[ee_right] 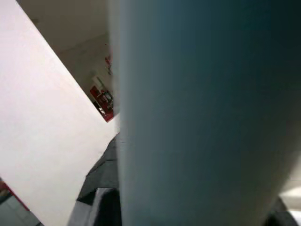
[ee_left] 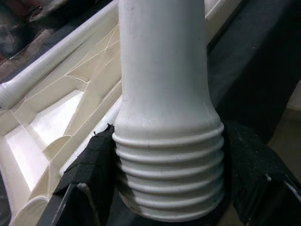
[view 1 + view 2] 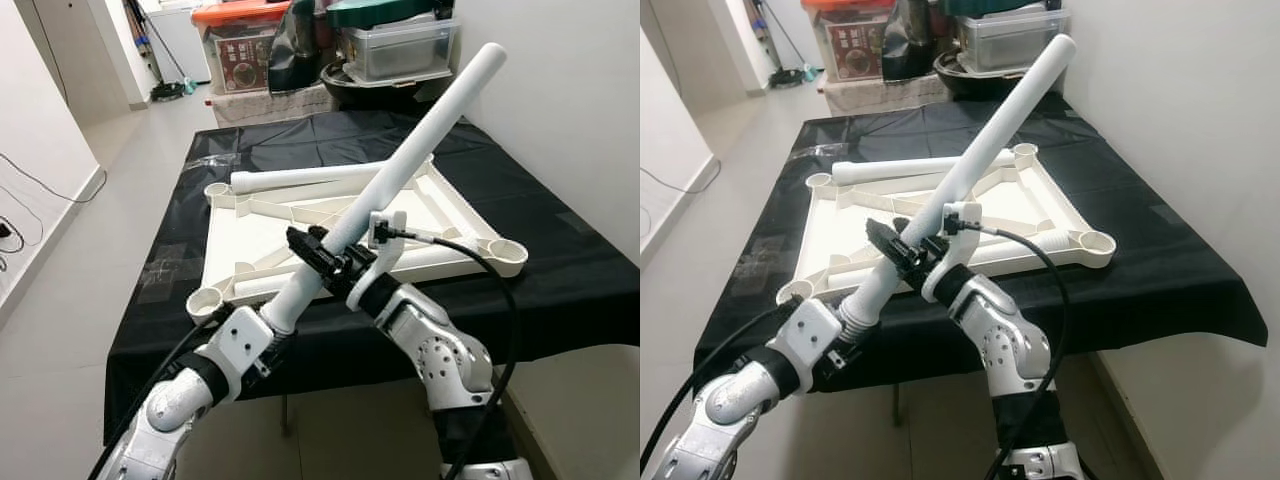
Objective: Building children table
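A long white table leg (image 3: 420,150) slants up and away to the right over the table, held by both grippers. My left gripper (image 3: 284,322) is shut on its lower end; its black pads (image 2: 89,165) squeeze the ribbed threaded end (image 2: 169,183). My right gripper (image 3: 330,258) is shut on the same leg a little higher, and the leg (image 1: 197,117) runs close past that wrist camera. The white tabletop (image 3: 250,235) lies upside down on the black cloth, with round sockets at its corners (image 3: 203,303). A second white leg (image 3: 300,180) lies along its far edge.
The black-covered table (image 3: 570,280) stands against a white wall on the right. Plastic storage boxes (image 3: 400,45) and a black bag (image 3: 300,45) are stacked behind it. Pale floor runs along the left, with cables (image 3: 15,235) by the wall.
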Available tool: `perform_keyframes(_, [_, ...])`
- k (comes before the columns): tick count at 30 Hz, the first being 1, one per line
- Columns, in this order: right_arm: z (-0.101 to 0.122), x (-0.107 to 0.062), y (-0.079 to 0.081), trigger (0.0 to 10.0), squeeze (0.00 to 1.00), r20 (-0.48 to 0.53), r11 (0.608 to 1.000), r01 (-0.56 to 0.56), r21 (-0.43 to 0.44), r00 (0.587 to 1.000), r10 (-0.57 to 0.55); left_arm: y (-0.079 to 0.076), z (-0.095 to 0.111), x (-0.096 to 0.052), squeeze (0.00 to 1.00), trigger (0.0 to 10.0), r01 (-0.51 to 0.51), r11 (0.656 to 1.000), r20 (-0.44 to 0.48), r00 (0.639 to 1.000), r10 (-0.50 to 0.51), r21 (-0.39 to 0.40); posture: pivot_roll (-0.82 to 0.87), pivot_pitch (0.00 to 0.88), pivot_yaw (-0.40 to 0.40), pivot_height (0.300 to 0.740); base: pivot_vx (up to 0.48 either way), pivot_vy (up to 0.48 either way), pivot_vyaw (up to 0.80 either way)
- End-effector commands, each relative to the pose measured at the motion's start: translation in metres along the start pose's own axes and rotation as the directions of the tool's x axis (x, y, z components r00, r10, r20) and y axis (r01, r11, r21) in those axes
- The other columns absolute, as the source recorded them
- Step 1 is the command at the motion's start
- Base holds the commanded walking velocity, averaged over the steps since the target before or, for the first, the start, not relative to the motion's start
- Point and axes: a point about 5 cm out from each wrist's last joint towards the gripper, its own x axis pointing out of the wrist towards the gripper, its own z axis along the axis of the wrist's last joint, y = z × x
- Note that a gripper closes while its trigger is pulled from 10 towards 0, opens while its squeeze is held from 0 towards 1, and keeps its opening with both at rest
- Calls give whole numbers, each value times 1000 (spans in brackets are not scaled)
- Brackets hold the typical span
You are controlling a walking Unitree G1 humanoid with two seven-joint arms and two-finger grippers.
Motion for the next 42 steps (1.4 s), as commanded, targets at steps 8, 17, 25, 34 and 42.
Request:
perform_keyframes(8, [4,8,3,0,0,8,1000,7,-14,1000,-6,-9,3,1,0,10000,63,998,11,998,-64,31,54,21,61,740,0,0,0])
perform_keyframes(17, [9,9,2,0,0,36,1000,10,-12,999,-10,-7,-13,-1,0,10000,23,998,-94,995,-28,-55,54,5,60,740,0,0,0])
perform_keyframes(25, [12,11,2,0,0,54,1000,16,-17,998,-15,-4,-17,-2,1000,10000,11,998,-104,994,-17,-56,55,0,60,740,0,0,0])
perform_keyframes(34, [17,13,0,0,0,83,999,25,-33,996,-23,4,-24,-4,0,10000,-18,996,-137,991,7,-83,53,0,59,740,0,0,0])
perform_keyframes(42, [47,13,-21,0,0,212,960,236,-154,956,-201,4,-31,-10,0,10000,-123,985,-176,979,101,-123,48,0,56,740,0,0,0])
